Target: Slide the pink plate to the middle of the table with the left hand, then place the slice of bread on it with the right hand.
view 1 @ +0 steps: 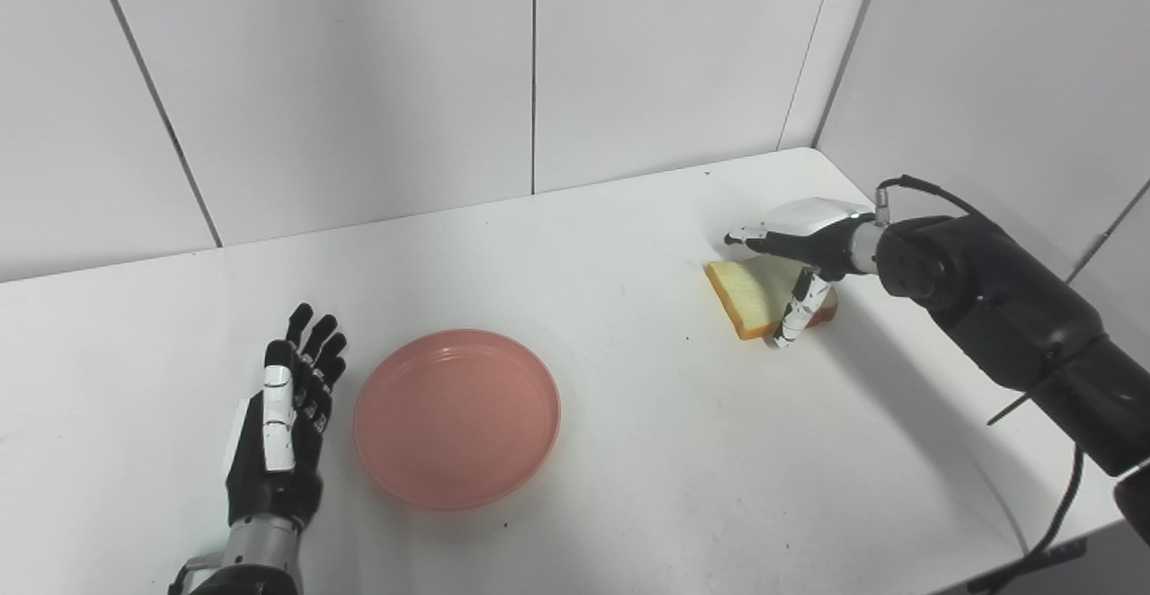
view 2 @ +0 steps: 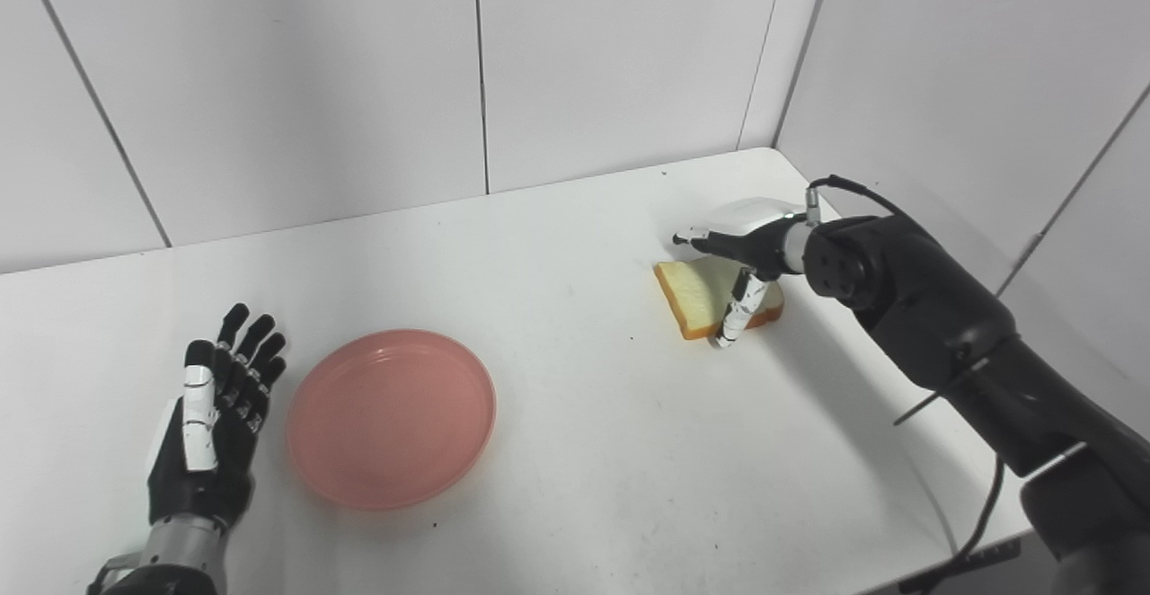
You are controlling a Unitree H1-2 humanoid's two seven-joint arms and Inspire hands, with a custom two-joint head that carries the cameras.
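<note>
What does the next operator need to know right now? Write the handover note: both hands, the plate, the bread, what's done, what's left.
Left hand: open, fingers spread, holding nothing, just left of the pink plate, apart from it.
Right hand: over the slice of bread, fingers above it and thumb down at its near edge. A firm grip cannot be told; the bread lies flat on the table.
Plate: empty, on the table, left of centre.
Bread: far right, near the table's back corner.
Done: plate appears slid in, though short of dead centre.
Left: secure the bread, carry it over, set it on the plate.
</note>
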